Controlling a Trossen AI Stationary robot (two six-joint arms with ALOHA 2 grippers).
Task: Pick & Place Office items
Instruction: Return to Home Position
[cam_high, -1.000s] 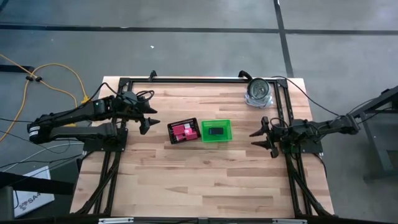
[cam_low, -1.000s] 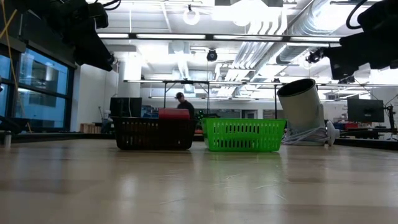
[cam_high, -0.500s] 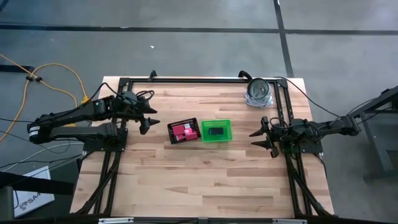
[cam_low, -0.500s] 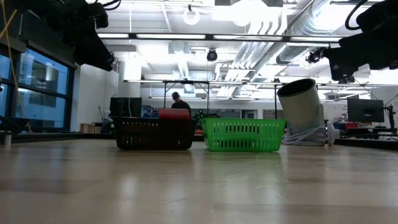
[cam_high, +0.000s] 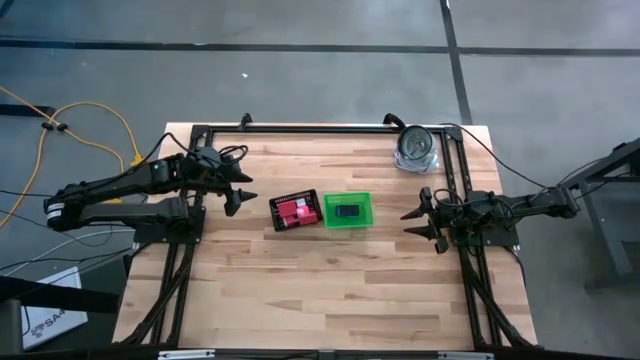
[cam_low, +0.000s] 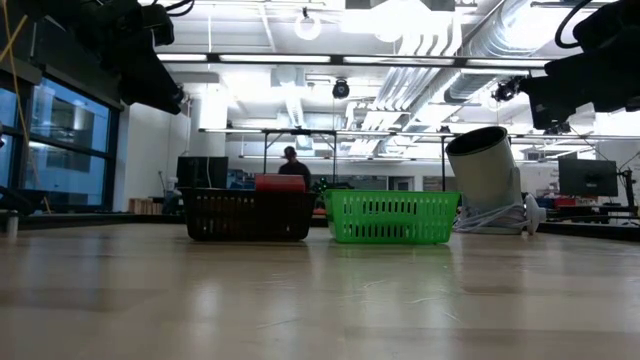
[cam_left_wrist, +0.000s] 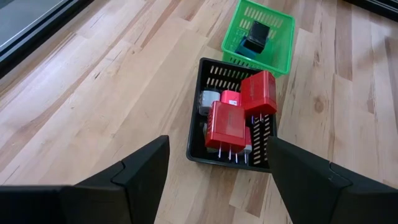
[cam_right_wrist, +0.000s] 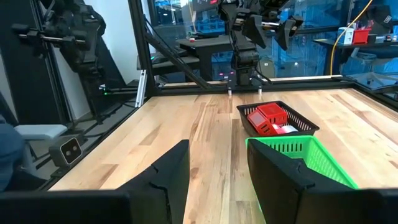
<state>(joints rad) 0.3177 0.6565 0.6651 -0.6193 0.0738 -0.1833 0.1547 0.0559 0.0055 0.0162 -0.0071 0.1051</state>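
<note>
The left gripper (cam_high: 240, 195) hangs in the air just to the left of the black mesh tray (cam_high: 274, 212). It faces the tray with its two fingers spread wide and nothing between them. From its wrist camera the gap between the fingers frames the tray.

In the tray lie the red charger adapters (cam_left_wrist: 227, 124), stacked against each other with their prongs showing. A grey-white piece (cam_left_wrist: 209, 101) is tucked at their side. Touching the tray's right side stands the green bin (cam_high: 330, 212), with a dark block (cam_left_wrist: 255, 34) on its floor. No loose item shows on the table (cam_high: 300, 290) around the tray, so the sorting looks finished.

Well to the right of the tray, beyond the bin, the right gripper (cam_high: 412, 223) points back toward it. Its fingers are also parted and it holds nothing. The silver round object (cam_high: 416, 148) sits far to the tray's right, toward the table's back corner, away from both arms.

The step in hand appears to be holding still at rest, with no pick under way. What the next move calls for is little:
- Each arm stays where it is.
- The left one should hold still without dipping, so its fingers clear the tray's rim.
- The right arm has open table between itself and the bin, and need only avoid swinging toward the silver object.
</note>
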